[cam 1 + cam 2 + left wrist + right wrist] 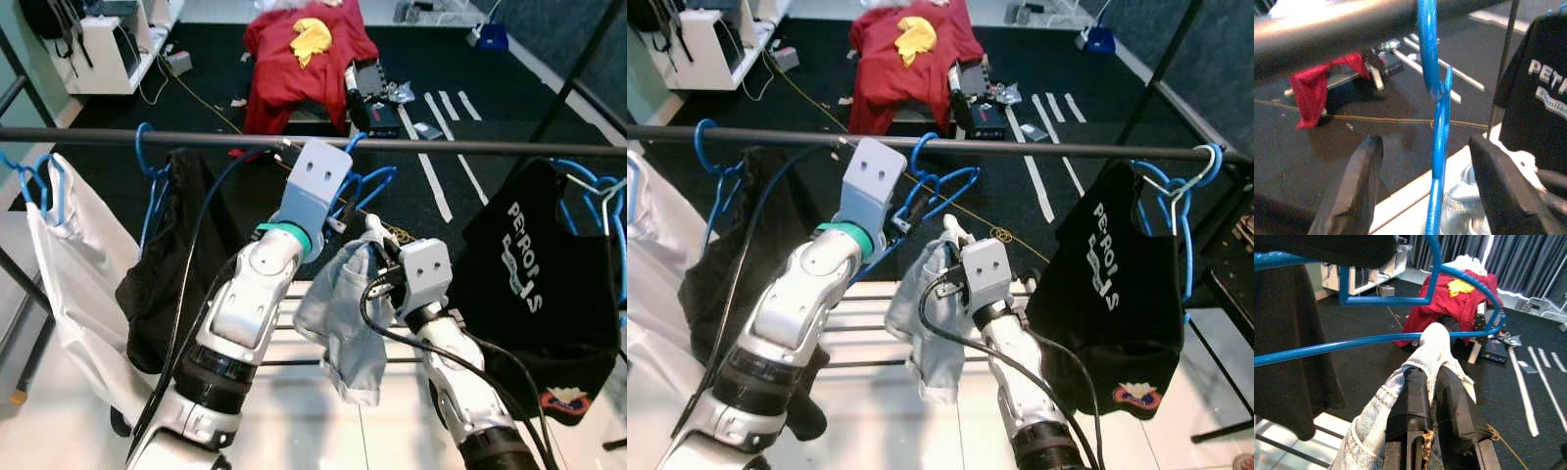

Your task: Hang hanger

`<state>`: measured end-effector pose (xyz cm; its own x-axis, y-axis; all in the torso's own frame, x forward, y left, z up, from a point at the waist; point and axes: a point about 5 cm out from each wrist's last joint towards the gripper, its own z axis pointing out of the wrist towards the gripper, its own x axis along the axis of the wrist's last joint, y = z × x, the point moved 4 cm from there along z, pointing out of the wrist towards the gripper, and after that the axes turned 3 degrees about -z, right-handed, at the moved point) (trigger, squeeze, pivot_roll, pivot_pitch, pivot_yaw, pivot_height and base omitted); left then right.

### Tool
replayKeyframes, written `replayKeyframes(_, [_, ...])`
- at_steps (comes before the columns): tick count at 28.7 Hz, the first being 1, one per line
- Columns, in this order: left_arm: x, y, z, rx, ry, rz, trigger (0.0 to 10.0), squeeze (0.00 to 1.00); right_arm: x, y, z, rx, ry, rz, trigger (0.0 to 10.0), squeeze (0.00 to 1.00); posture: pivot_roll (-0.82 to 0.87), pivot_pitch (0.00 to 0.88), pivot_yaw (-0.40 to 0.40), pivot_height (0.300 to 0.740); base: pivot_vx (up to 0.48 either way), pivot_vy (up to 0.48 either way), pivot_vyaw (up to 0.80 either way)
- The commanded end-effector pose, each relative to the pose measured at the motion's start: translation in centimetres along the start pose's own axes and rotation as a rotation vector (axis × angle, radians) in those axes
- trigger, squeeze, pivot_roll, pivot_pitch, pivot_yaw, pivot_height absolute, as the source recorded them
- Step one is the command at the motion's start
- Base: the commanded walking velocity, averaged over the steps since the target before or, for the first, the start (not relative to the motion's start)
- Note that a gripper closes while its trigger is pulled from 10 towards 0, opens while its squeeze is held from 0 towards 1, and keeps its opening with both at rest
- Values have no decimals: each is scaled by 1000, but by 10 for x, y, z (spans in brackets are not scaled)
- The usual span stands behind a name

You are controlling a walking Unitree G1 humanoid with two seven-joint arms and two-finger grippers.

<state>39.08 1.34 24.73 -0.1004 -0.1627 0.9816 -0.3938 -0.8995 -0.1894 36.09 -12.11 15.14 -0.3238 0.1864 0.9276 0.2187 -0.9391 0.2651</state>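
Progress: the blue hanger [939, 181] already has its hook over the rail [1038, 149], so the hanging looks nearly done; what is left, as I judge it, is letting go and drawing both arms back.
Hanger location: near the middle of the rail, between the black garment [171, 259] on the robot's left and the black printed shirt [1112, 294] on its right.
Hanger look: thin blue wire with a curved hook and bent shoulder bars; a pale denim garment [348, 313] hangs below it.
Left end effector [1425, 196]: released, fingers spread on either side of the hanger's neck, just under the rail, not touching it.
Right end effector [1431, 396]: clenched on a fold of the denim garment, just below the hanger's lower bar.
Background: red cloth [294, 54] on the dark floor beyond.
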Motion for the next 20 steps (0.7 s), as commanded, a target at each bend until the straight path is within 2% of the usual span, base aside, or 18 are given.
replayKeyframes(1, [-2,7,3,-50,-24,2,10000,0,3,3,-2,-18,8,-2,10000,0,-45,141,74,740,0,0,0])
replayKeyframes(10, [5,18,13,-116,-51,17,10000,0,0,3,-6,-36,-3,7,10000,0,-44,145,95,740,0,0,0])
replayKeyframes(11, [6,22,15,-133,-51,22,7882,0,0,3,-6,-37,-4,9,10000,0,-44,145,95,740,0,0,0])
replayKeyframes(12, [6,22,15,-133,-51,22,7882,0,0,3,-6,-37,-4,9,10000,0,-44,145,95,740,0,0,0])
replayKeyframes(13, [7,26,16,-148,-51,27,7412,0,0,2,-7,-38,-4,10,10000,0,-44,145,98,740,0,0,0])
replayKeyframes(14, [8,29,18,-159,-49,30,5922,0,0,2,-7,-39,-5,11,10000,0,-45,145,99,740,0,0,0])
replayKeyframes(18, [8,31,19,-164,-48,30,5922,0,0,1,-7,-40,-6,12,10000,0,-45,145,99,740,0,0,0])
replayKeyframes(19, [9,32,20,-167,-47,30,4980,0,0,1,-7,-40,-7,13,10000,0,-45,145,99,740,0,0,0])
replayKeyframes(20, [9,32,21,-163,-45,30,1333,0,1,1,-7,-39,-7,13,10000,0,-45,145,99,740,0,0,0])
